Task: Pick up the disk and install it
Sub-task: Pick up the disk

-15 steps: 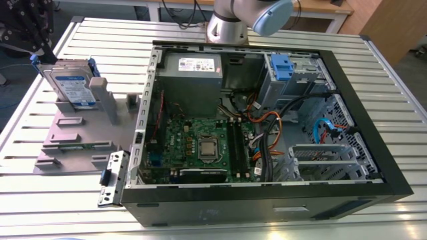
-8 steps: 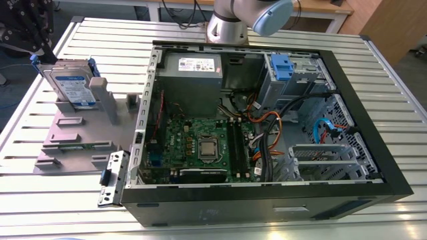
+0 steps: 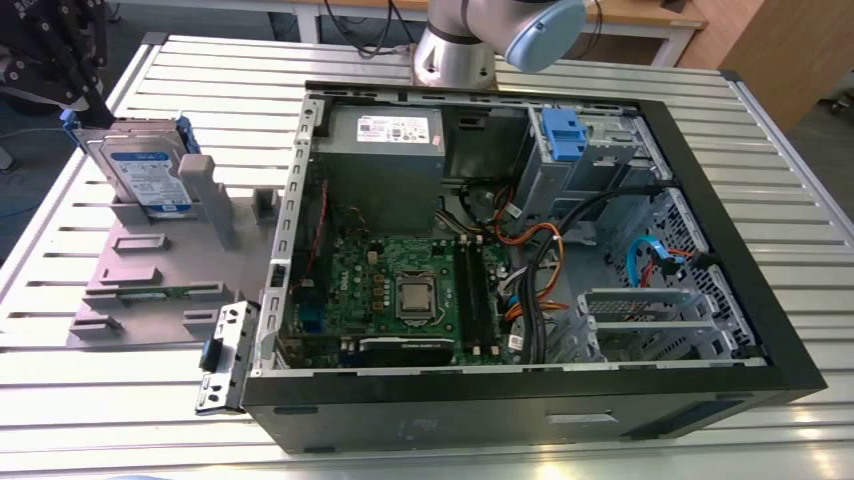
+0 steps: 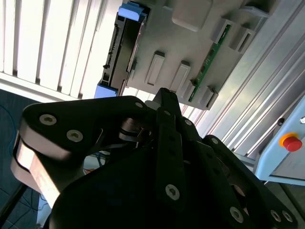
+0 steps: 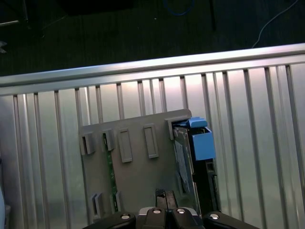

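The disk point(image 3: 144, 170) stands on edge in a grey holder plate point(image 3: 160, 290) on the slatted table, at the exterior view's left. It is silver with a blue-and-white label and blue rails. In both wrist views the disk point(image 4: 125, 47) point(image 5: 190, 157) sits at one end of the plate point(image 4: 190, 38) point(image 5: 138, 176). My black gripper point(image 3: 54, 50) hangs above and beyond the disk, apart from it. Its fingers point(image 4: 163, 95) point(image 5: 161, 195) are shut together with nothing between them.
An open computer case point(image 3: 747, 300) lies at the exterior view's right, with a grey power supply point(image 3: 384, 140) and a blue latch point(image 3: 561, 130) at its drive bay. A metal bracket point(image 3: 224, 355) lies beside the case. A green memory stick point(image 4: 209, 52) stands in the plate.
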